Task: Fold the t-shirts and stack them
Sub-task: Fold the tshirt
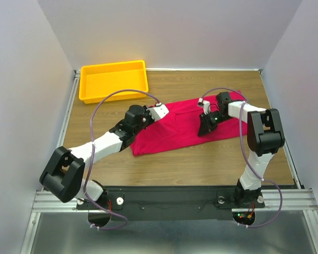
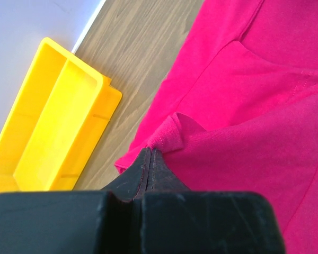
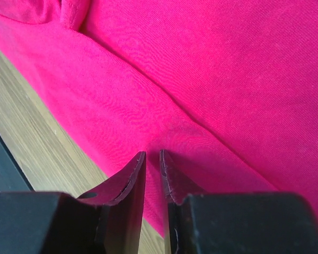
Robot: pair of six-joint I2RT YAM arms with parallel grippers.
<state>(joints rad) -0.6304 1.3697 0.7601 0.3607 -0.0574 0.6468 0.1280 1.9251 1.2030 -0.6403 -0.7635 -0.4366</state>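
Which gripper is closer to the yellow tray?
The left gripper, pinching the t-shirt edge facing the yellow tray; the right gripper is near the middle of the front long edge.

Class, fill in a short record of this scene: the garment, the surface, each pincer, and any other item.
garment: one crimson-pink t-shirt, already folded lengthwise into a long strip
surface: wooden table
left pincer: shut on the t-shirt's hemmed edge
right pincer: nearly closed, apparently pinching a ridge of the cloth near its edge
other item: yellow tray, far left corner, apart from the t-shirt
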